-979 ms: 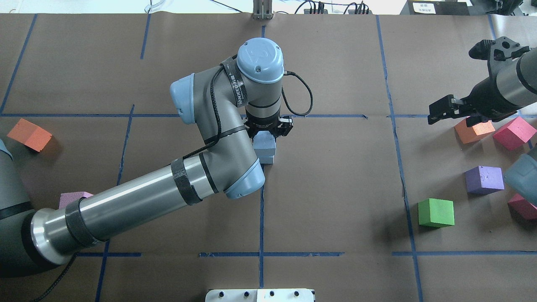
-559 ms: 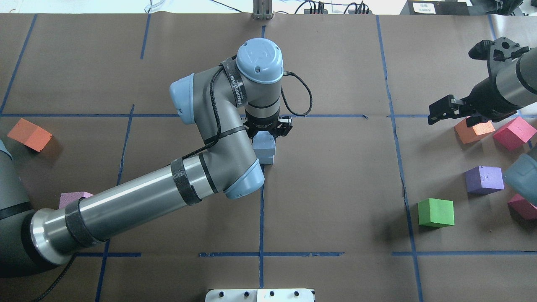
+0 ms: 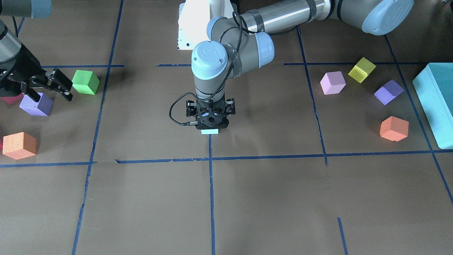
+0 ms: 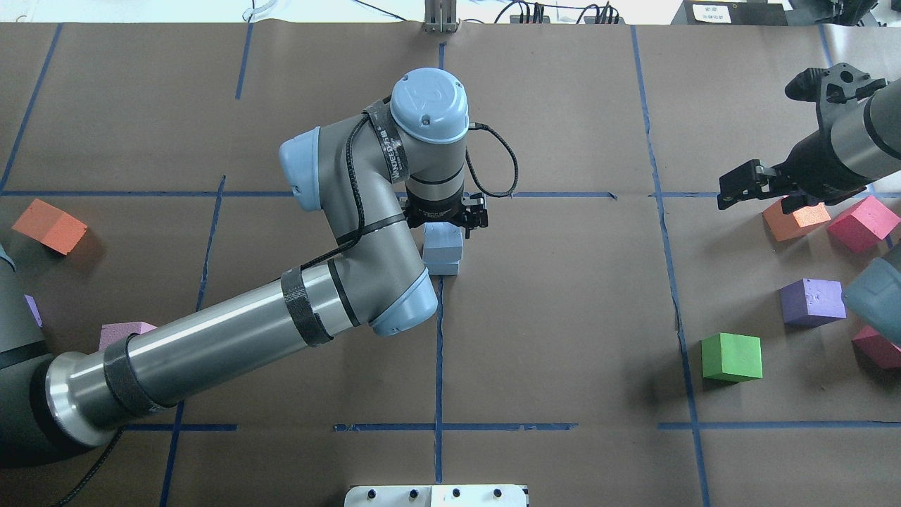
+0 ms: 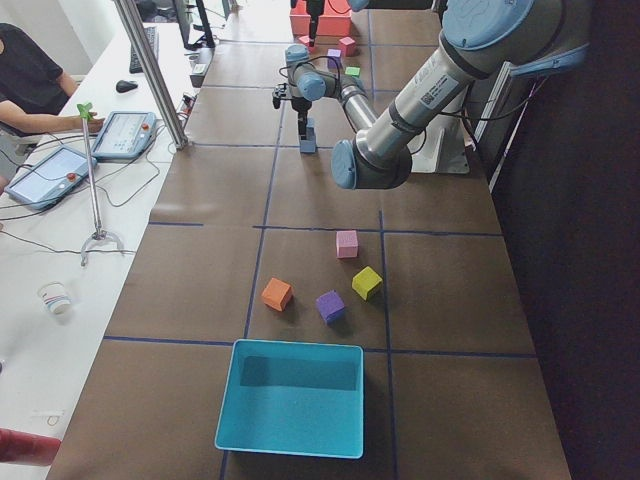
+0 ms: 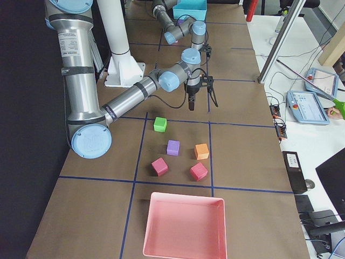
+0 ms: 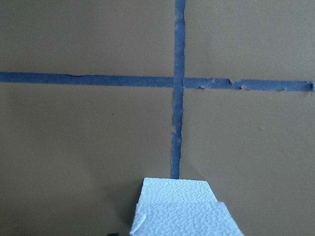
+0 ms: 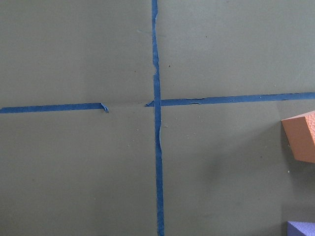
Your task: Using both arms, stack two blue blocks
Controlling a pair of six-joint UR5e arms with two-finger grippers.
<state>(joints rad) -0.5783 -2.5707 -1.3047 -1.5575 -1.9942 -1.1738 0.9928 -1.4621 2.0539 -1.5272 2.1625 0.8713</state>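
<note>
Two pale blue blocks stand stacked at the table's centre, the upper block (image 4: pixel 443 241) on the lower block (image 4: pixel 443 267). In the left wrist view the upper block (image 7: pixel 184 221) fills the bottom edge, with the lower block (image 7: pixel 177 189) showing just beyond it. My left gripper (image 4: pixel 445 217) hangs straight above the stack, open, with its fingers off the upper block. In the front view only a sliver of blue (image 3: pixel 210 131) shows under that gripper (image 3: pixel 210 124). My right gripper (image 4: pixel 739 186) is open and empty, hovering at the far right.
At the right lie an orange cube (image 4: pixel 795 220), a magenta cube (image 4: pixel 862 224), a purple cube (image 4: pixel 811 301) and a green cube (image 4: pixel 731 357). At the left lie an orange cube (image 4: pixel 49 225) and a pink cube (image 4: pixel 123 329). A teal box (image 3: pixel 433 102) and a pink tray (image 6: pixel 183 226) sit at the table's ends.
My left gripper has opened wider, and more of the upper blue block shows. The right arm has not moved.
</note>
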